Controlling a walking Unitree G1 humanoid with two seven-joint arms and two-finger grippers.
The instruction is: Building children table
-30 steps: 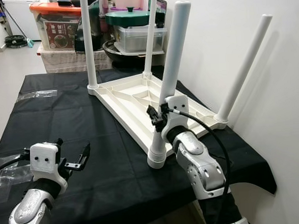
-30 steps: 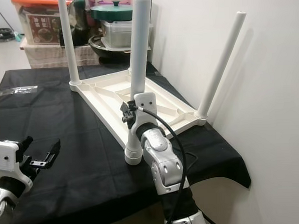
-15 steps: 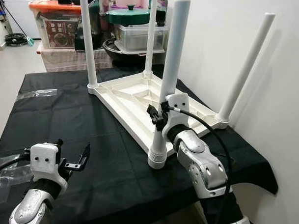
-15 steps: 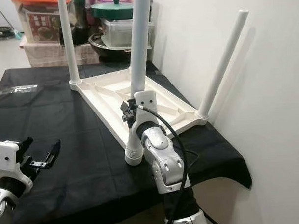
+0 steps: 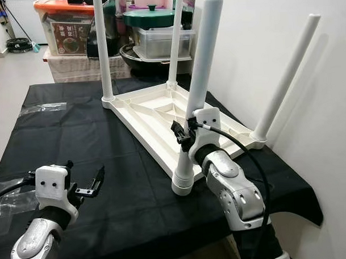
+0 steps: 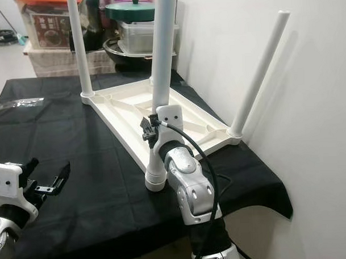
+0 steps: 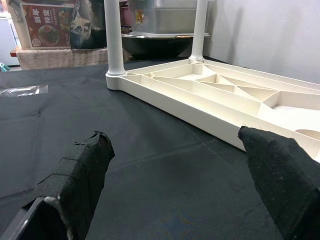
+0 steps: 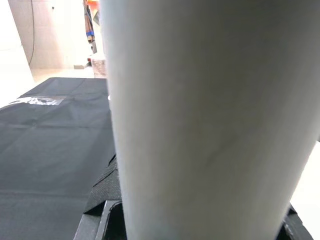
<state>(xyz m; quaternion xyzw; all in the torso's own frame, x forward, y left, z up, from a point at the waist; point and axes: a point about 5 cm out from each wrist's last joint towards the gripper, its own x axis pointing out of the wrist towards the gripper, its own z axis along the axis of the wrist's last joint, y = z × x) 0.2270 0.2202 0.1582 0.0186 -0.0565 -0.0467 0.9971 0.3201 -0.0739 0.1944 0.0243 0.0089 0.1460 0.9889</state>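
Your white tabletop (image 5: 161,115) lies upside down on the black cloth (image 5: 59,139), close to the wall (image 5: 255,53). Three legs already stand in its corners: one at the far left (image 5: 102,52), one at the far right (image 5: 174,44), and one at the near right (image 5: 285,80), which tilts toward the wall. The fourth leg (image 5: 201,83) stands upright at the near left corner, its ribbed joining end down and its foot end up. Your right gripper (image 5: 191,141) is closed around this leg low on the shaft. Your left gripper (image 5: 84,181) hovers above the cloth, well apart from the tabletop, with its fingers (image 7: 85,175) spread wide and holding nothing. Behind the cloth you see boxes (image 5: 67,28) and pots (image 5: 152,19).
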